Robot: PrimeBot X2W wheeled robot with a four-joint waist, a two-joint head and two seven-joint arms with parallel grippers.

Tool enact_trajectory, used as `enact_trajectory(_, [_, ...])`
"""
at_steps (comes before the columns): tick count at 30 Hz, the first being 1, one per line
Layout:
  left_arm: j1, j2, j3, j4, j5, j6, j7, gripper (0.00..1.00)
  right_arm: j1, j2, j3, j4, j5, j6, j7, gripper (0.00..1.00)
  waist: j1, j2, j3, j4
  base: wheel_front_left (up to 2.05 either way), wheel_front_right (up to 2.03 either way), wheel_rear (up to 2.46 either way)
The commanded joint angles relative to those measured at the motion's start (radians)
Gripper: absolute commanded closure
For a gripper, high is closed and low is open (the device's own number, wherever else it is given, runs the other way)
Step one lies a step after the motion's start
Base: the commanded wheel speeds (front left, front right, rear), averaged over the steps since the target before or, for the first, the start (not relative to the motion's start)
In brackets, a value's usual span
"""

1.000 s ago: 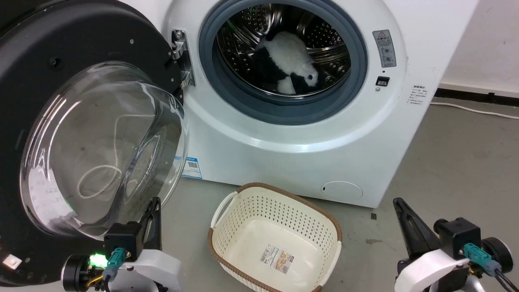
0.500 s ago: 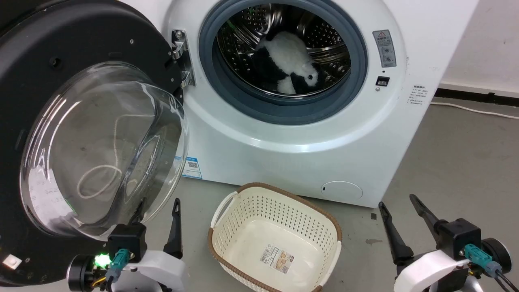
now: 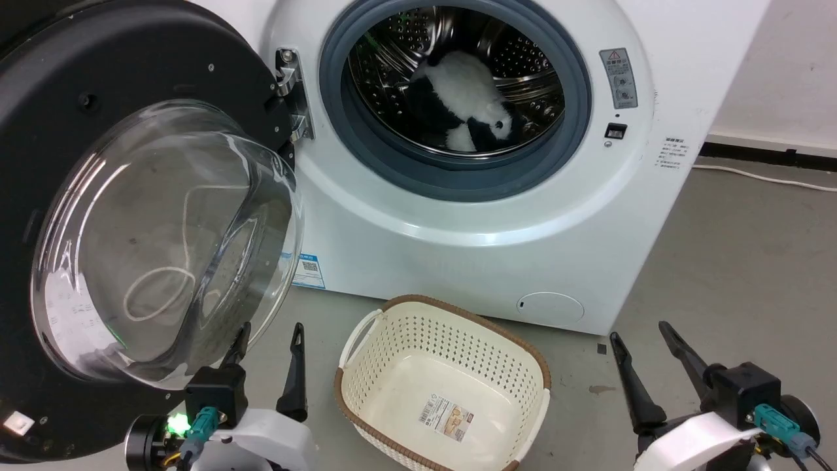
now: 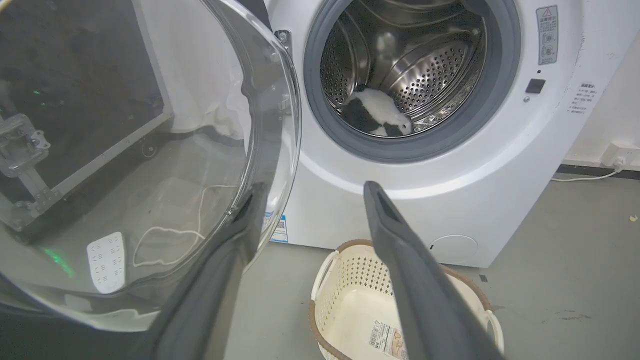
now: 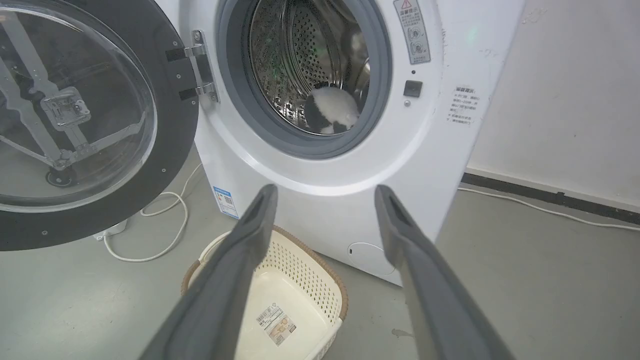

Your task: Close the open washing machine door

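The washing machine door (image 3: 98,59) stands swung wide open at the left, its clear glass bowl (image 3: 163,242) bulging toward me. The white washing machine (image 3: 471,222) shows its steel drum and grey gasket. My left gripper (image 3: 271,327) is open just below the bowl's lower right edge. In the left wrist view the left gripper (image 4: 315,186) has one finger (image 4: 220,270) overlapping the bowl's rim (image 4: 292,125); contact cannot be told. My right gripper (image 3: 639,330) is open at the lower right, off the machine's corner. The right wrist view has the right gripper (image 5: 325,187) pointing at the machine (image 5: 350,165), the door (image 5: 170,135) to its left.
A cream perforated basket (image 3: 444,386) sits on the grey floor in front of the machine, between my grippers. A black-and-white plush toy (image 3: 467,98) lies in the drum. A white cable (image 3: 752,175) runs along the wall at the right; another cable (image 5: 160,240) loops under the door.
Both grippers have gone from shut to open. The left gripper has shifted a little to the right. The door has not moved.
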Motion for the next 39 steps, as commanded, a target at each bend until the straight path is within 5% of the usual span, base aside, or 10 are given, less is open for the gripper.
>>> enact_trajectory(1, [0.001, 0.0, -0.01, 0.005, -0.01, 0.005, -0.011, 0.0, 0.013, 0.0, 0.003, 0.007, 0.013, 0.0, -0.011, 0.0, 0.0, 0.0, 0.0, 0.0, 0.0, 0.0, 0.0])
enact_trajectory(17, [0.003, 0.0, -0.044, 0.02, -0.063, 0.018, -0.044, 0.0, 0.029, 0.0, 0.011, 0.024, 0.051, 0.0, -0.044, 0.0, 0.0, 0.0, -0.003, 0.001, 0.0, 0.0, 0.0])
enact_trajectory(18, [0.003, 0.0, -0.045, 0.019, -0.066, 0.019, -0.046, 0.87, 0.03, 0.0, 0.012, 0.025, 0.054, 0.0, -0.046, 0.0, 0.0, 0.0, -0.003, 0.001, 0.0, 0.0, 0.0])
enact_trajectory(19, [0.003, 0.0, -0.048, 0.019, -0.07, 0.019, -0.048, 1.0, 0.031, 0.0, 0.012, 0.025, 0.056, 0.0, -0.048, 0.0, 0.0, 0.0, -0.003, 0.002, 0.0, 0.0, 0.0])
enact_trajectory(27, [-0.006, 0.0, -0.042, -0.076, -0.071, 0.011, -0.069, 1.0, 0.042, 0.0, 0.017, 0.036, 0.085, 0.0, -0.069, 0.0, 0.0, 0.0, -0.004, 0.024, 0.0, 0.0, 0.0])
enact_trajectory(33, [-0.033, 0.0, 0.066, -0.315, -0.082, 0.058, -0.086, 1.0, 0.049, 0.0, 0.021, 0.049, 0.105, 0.0, -0.086, 0.0, 0.0, 0.0, -0.007, 0.085, 0.0, 0.0, 0.0])
enact_trajectory(34, [-0.05, 0.0, 0.149, -0.394, -0.131, 0.105, -0.092, 1.0, 0.053, 0.0, 0.024, 0.056, 0.113, 0.001, -0.092, 0.0, 0.0, 0.0, -0.011, 0.116, 0.0, 0.0, 0.0])
enact_trajectory(38, [-0.062, 0.0, 0.254, -0.446, -0.187, 0.152, -0.099, 1.0, 0.059, 0.0, 0.028, 0.063, 0.122, 0.001, -0.098, 0.0, 0.0, 0.0, -0.015, 0.148, 0.0, 0.0, 0.0])
enact_trajectory(39, [-0.078, 0.0, 0.427, -0.427, -0.286, 0.169, -0.107, 1.0, 0.066, 0.0, 0.031, 0.069, 0.136, 0.001, -0.106, 0.0, 0.0, 0.0, -0.017, 0.191, 0.0, 0.0, 0.0])
